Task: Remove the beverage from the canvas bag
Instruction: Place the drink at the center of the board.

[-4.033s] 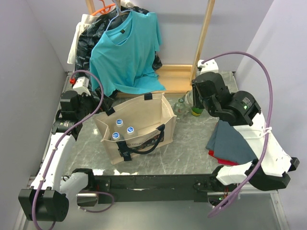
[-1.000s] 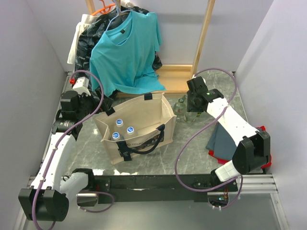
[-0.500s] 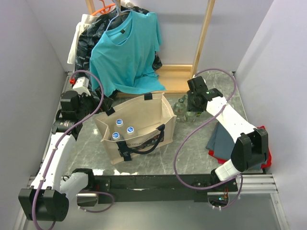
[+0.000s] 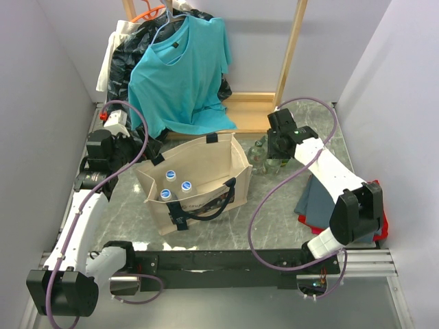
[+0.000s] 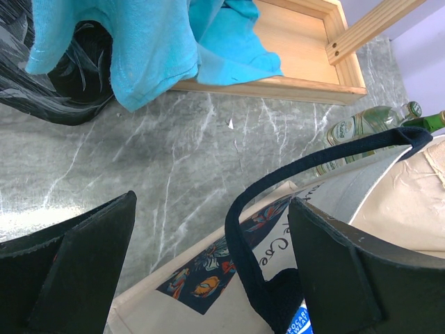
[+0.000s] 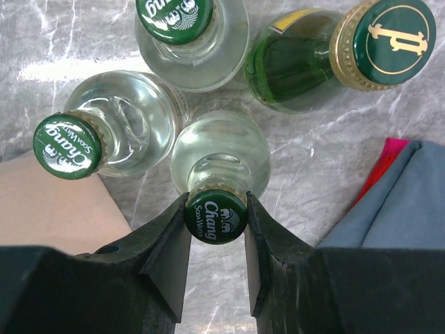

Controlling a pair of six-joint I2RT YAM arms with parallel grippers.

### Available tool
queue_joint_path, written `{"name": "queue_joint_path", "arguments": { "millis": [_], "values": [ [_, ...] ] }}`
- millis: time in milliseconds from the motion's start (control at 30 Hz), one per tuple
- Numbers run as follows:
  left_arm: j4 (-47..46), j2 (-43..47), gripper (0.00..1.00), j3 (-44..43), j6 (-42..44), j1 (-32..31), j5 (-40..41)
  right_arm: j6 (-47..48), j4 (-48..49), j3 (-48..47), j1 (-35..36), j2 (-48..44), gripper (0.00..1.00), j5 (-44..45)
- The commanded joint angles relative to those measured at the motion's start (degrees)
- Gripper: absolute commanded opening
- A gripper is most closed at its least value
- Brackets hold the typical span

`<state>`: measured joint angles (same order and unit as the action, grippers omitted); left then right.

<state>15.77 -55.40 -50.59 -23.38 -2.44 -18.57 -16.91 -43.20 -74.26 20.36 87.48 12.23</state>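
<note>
The beige canvas bag (image 4: 206, 168) stands open mid-table, black handles flopped down outside, with three blue-and-white capped bottles (image 4: 176, 186) inside. My right gripper (image 6: 215, 216) is shut on the green cap of a clear Chang soda bottle (image 6: 221, 156), which is upright just right of the bag. Two more clear bottles (image 6: 132, 125) and a green glass bottle (image 6: 299, 66) stand beside it. In the top view the right gripper (image 4: 276, 155) is over this cluster. My left gripper (image 5: 214, 209) hangs open over the bag's far-left rim, straddling a black handle (image 5: 243, 229) without touching it.
A teal shirt (image 4: 182, 68) hangs on a wooden rack (image 4: 291, 48) at the back, with a black plastic bag (image 4: 127, 48) behind it. A grey cloth (image 4: 322, 199) over something red (image 4: 377, 223) lies at the right. Grey walls close in on both sides.
Since the earliest frame the right arm has come down and stretched out over the bottle cluster beside the bag. Over the last second it has barely shifted. The left arm has stayed still.
</note>
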Motion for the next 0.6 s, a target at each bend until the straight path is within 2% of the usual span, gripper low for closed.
{"name": "queue_joint_path", "arguments": {
  "millis": [0,67,267,333,500,567],
  "values": [
    [-0.6,0.5,0.96,-1.1,-0.2,0.2,-0.1,-0.1,4.4,-1.5,-0.2,1.4,0.08,-2.0],
    [-0.7,0.4,0.96,-1.2,-0.3,0.2,-0.2,-0.1,4.3,-1.7,-0.2,1.8,0.11,-2.3],
    [-0.6,0.5,0.96,-1.0,-0.2,0.2,0.2,-0.1,3.7,-1.9,-0.2,2.5,0.13,-2.1],
    [-0.7,0.6,0.96,-0.8,-0.3,0.2,0.0,-0.1,3.6,-1.9,-0.2,2.6,0.18,-2.2],
    [-0.7,0.8,0.96,-0.8,-0.4,0.2,0.0,-0.4,3.5,-1.8,-0.4,2.6,0.2,-1.9],
    [-0.5,0.8,0.96,-0.9,-0.2,0.2,0.1,-0.4,3.4,-1.8,-0.3,2.8,0.29,-1.7]
  ]
}}
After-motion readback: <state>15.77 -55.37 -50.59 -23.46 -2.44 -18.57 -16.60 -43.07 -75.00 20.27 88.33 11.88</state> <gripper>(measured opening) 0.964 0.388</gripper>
